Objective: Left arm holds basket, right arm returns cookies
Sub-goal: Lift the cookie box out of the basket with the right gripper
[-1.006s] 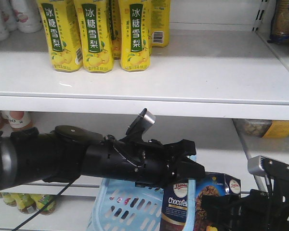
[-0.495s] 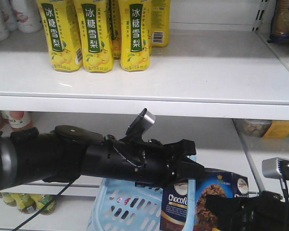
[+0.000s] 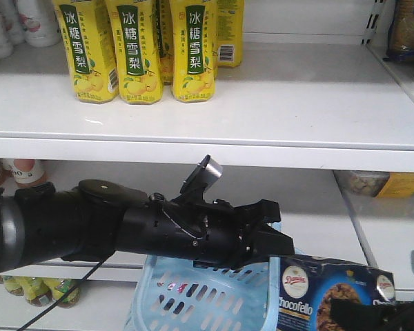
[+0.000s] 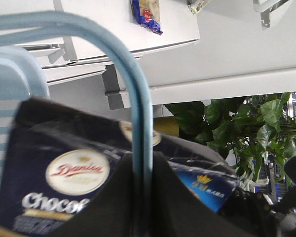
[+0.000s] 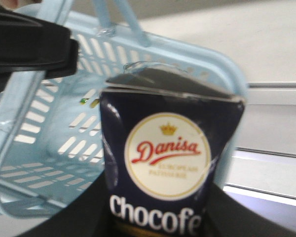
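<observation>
The left end effector (image 3: pixel 265 238) is clamped on the basket (image 3: pixel 193 293) handle. Just right of the basket, the right end effector (image 5: pixel 155 222) pinches the cookies (image 3: pixel 328 293), upright.

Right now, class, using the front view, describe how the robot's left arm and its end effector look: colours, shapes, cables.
The left arm is a thick matte-black cylinder with a silver band. A thin black cable hangs beneath it. Its end effector is black and angular, and a small black module with a silver tip sits on top.
</observation>
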Robot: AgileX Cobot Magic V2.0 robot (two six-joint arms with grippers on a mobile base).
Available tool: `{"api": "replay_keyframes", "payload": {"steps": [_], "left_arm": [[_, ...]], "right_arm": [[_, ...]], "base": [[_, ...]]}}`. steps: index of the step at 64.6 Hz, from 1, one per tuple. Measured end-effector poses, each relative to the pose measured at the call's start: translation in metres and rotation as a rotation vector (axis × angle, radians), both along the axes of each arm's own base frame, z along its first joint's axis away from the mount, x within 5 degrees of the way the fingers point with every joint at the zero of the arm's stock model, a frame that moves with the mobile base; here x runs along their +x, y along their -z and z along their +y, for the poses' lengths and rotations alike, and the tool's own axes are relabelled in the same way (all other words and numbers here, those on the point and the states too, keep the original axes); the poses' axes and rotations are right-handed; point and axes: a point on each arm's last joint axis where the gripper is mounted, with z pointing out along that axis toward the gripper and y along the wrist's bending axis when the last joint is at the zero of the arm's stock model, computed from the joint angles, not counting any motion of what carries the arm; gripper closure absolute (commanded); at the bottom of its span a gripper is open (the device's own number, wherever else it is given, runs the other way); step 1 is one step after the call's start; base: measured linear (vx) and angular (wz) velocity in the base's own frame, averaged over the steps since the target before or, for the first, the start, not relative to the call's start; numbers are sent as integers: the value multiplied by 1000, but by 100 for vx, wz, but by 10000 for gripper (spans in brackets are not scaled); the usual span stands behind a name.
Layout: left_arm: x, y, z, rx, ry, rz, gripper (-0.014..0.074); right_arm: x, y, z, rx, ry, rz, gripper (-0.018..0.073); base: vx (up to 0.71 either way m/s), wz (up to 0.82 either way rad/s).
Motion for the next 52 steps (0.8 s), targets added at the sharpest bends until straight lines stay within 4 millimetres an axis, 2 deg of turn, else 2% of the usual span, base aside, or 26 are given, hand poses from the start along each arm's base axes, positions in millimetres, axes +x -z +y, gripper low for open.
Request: {"api": "replay_keyframes", "payload": {"steps": [11,18,36,45,52], "left_arm": [[0,0,0,0,0,0,603],[0,0,0,0,0,0,603],[0,0,0,0,0,0,603],[0,0,0,0,0,0,603],[0,0,0,0,0,0,603]], "right_arm": [[-14,-7,-18,-31,87,-31,345],[-25,-21,-29,-41,126,-98,344],[-56,-85,-56,-30,185,-301,342],[-65,-118,-61,-2,162,-442,342],[-67,-136,-61,0,140,-591,342]], "base": [[0,0],[0,0],[0,0],[0,0],[0,0]]}}
